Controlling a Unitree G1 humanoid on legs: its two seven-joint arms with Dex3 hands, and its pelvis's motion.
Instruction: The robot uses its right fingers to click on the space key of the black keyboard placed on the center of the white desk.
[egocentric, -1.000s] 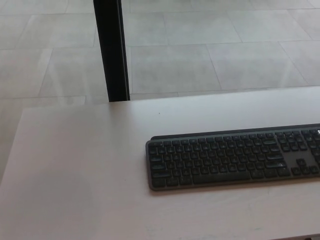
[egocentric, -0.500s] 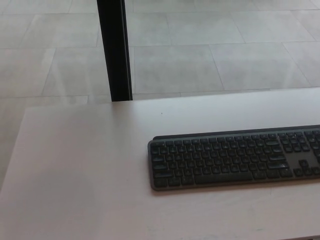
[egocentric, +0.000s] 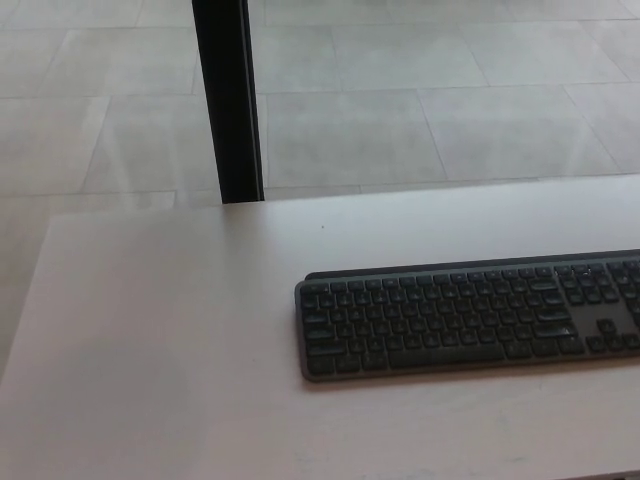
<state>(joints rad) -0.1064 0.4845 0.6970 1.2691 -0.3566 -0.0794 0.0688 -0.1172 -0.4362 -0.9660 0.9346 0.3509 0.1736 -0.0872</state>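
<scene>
Black keyboard (egocentric: 468, 317): key legends too blurry to read. White desk (egocentric: 160, 340) under it, black post (egocentric: 228, 100) & tiled floor (egocentric: 420, 90) beyond. My hands out of frame, state unknown.

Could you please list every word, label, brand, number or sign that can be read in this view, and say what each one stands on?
None can be read.
Black keyboard: the key legends are too small and blurred to make out, and no brand mark shows.
White desk: no text, only a tiny dark speck.
Black post and tiled floor: no text or signs.
</scene>
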